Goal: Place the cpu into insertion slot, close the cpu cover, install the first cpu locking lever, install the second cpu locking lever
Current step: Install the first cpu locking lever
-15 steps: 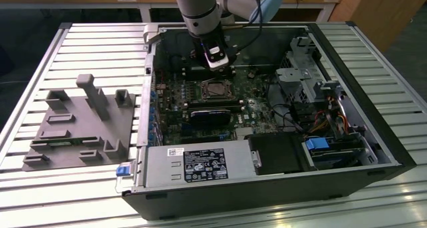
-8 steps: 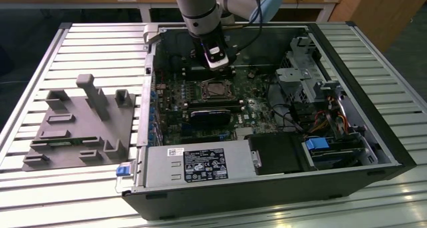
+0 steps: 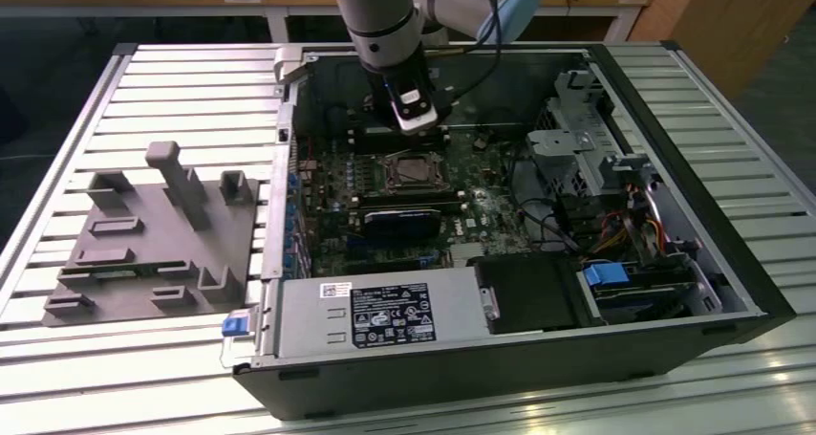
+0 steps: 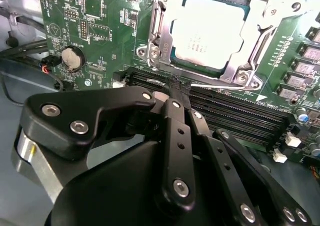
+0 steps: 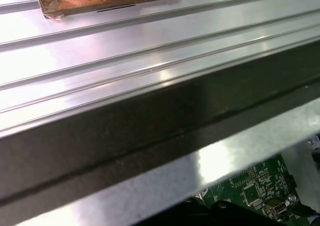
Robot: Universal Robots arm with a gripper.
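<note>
We find the small square cpu (image 4: 210,33) with its dull silvery metal top already seated in the insertion slot (image 3: 412,170), the square motherboard socket on the green board, with the thin silver cpu cover (image 4: 162,28) lying down around it as a frame. The black linkage hand (image 4: 176,89) has its fingers pressed together at the tips, pinching nothing we can make out, just beside the socket's near edge and a thin silver locking lever (image 4: 220,87). In our judgement, we should press the lever steadily, clear of the long black memory slots (image 4: 235,116).
</note>
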